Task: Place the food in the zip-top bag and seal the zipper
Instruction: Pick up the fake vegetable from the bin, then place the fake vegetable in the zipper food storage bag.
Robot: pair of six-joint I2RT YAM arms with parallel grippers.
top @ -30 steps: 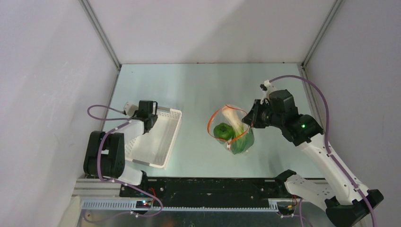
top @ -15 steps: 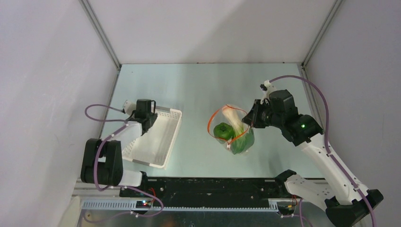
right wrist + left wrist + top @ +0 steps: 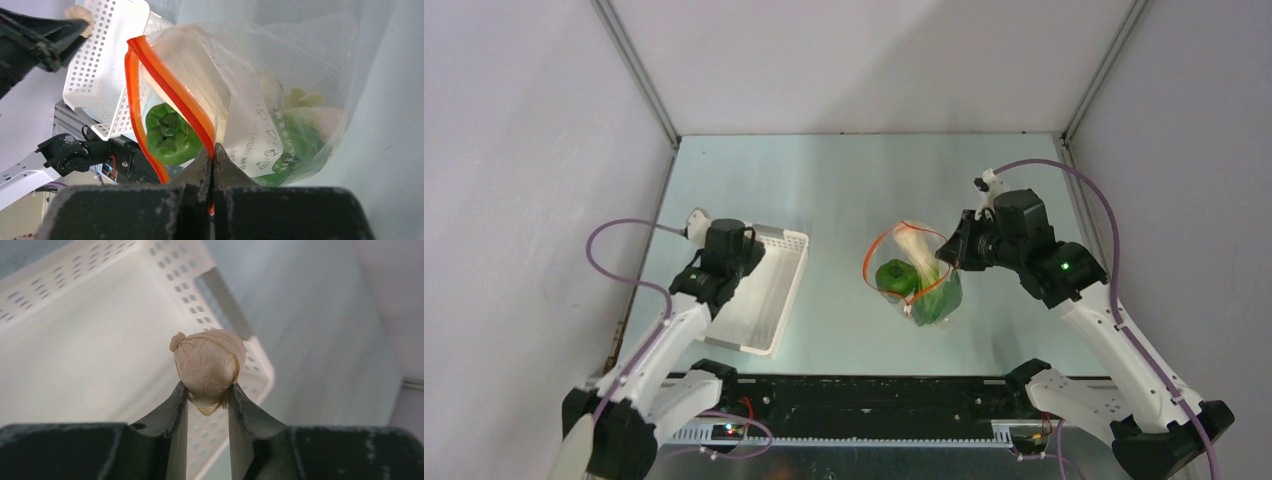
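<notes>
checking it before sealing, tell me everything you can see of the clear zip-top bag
The clear crinkly plastic zip-top bag rests on the shiny metal table, mouth gaping open. Its orange-red zipper strip runs around the mouth, unsealed. A white printed label with handwriting is on one wall. Inside lie a glossy green bell pepper and pale-stalked leafy greens. The right tool is shut on the strip, holding the mouth up.

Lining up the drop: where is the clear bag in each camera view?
Top: bag right of centre on the table, right pincer at its rim.
Left wrist: not in view; left pincer holds a pale bulb.
Right wrist: bag fills the middle, its orange strip clamped in the pincer.
Shared landmark: white basket, in all three views.
</notes>
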